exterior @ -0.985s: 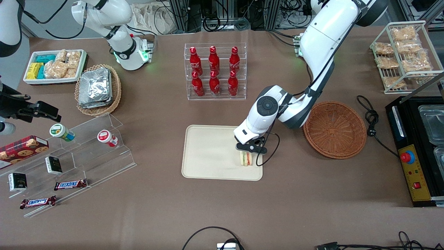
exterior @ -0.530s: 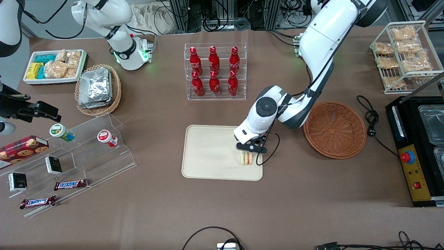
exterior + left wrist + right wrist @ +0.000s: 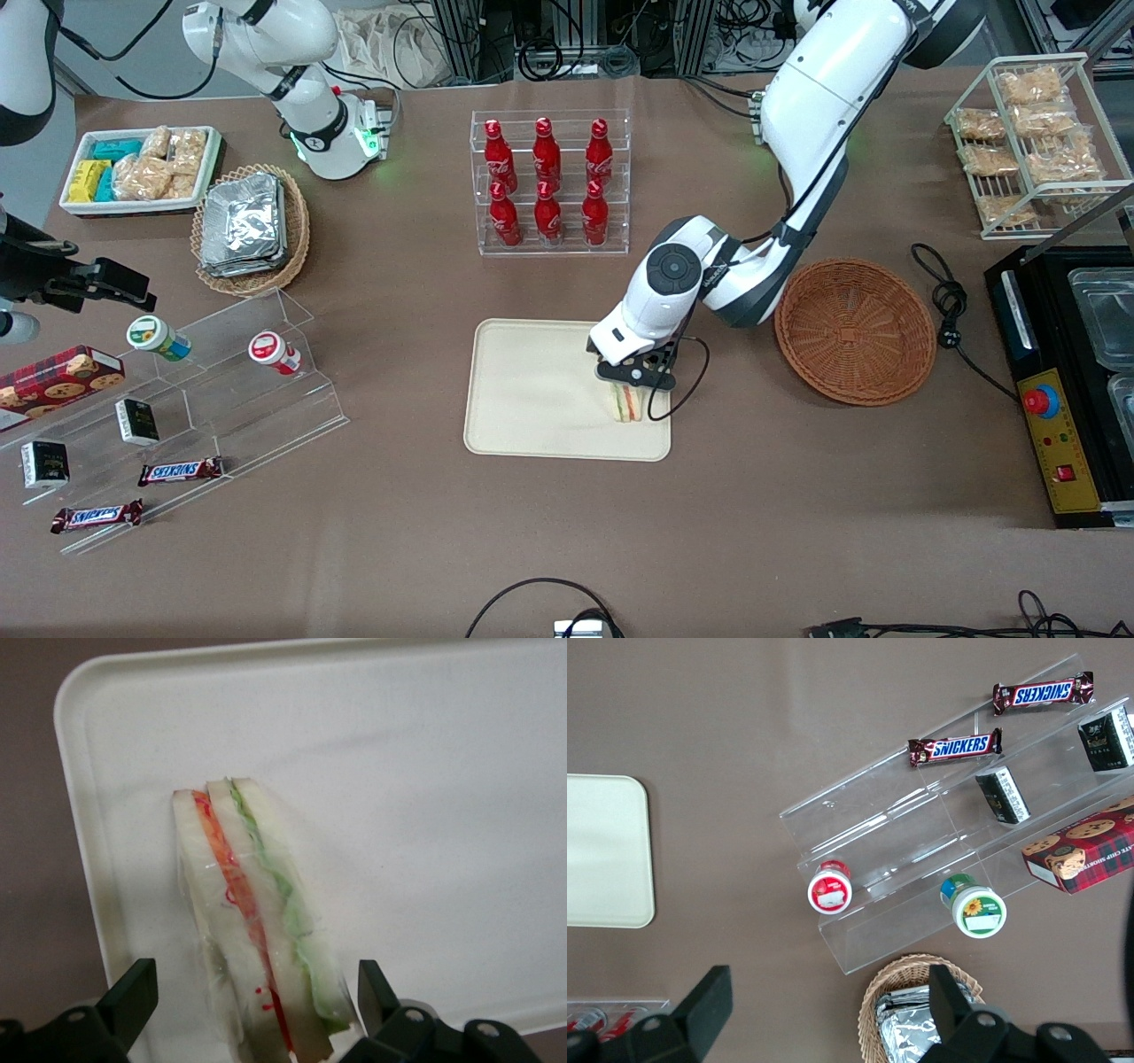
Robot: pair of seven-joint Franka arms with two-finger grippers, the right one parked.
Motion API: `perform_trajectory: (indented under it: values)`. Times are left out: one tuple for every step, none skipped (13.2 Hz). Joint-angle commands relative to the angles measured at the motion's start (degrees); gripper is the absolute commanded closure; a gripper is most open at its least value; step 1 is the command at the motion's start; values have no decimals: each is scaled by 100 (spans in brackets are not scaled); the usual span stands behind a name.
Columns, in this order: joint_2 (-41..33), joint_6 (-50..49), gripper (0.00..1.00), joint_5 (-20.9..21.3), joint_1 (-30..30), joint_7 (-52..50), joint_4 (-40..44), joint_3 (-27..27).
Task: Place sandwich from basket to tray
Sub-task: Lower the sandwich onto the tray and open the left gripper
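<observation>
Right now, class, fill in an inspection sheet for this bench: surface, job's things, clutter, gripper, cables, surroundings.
Surface: brown table, flat.
Job's things: sandwich stands on edge on the tray, near the rim toward the basket; basket holds nothing.
Clutter: red bottles in a clear rack; foil packets in a tan basket; Snickers bars on a clear stand.
Gripper: gripper open, fingers astride the sandwich, apart from it.
Cables: black cable beside the basket.
Surroundings: black control box.
</observation>
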Motion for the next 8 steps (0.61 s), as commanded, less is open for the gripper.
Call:
perform_trajectory:
  values:
    - [-32,-789,0,56,-63,-297,572,76]
    - [-41,-1219,0,65,-20,-377,835,84]
    - [-93,-1545,0,56,33,-386,1012,93]
    - [-155,-1757,0,56,155,-386,1118,84]
    - [-294,-1899,0,65,243,-412,1137,93]
    - [-426,-2048,0,65,375,-413,1128,93]
    - [-576,-2232,0,65,550,-395,1119,84]
    - [-725,-2417,0,65,656,-386,1128,84]
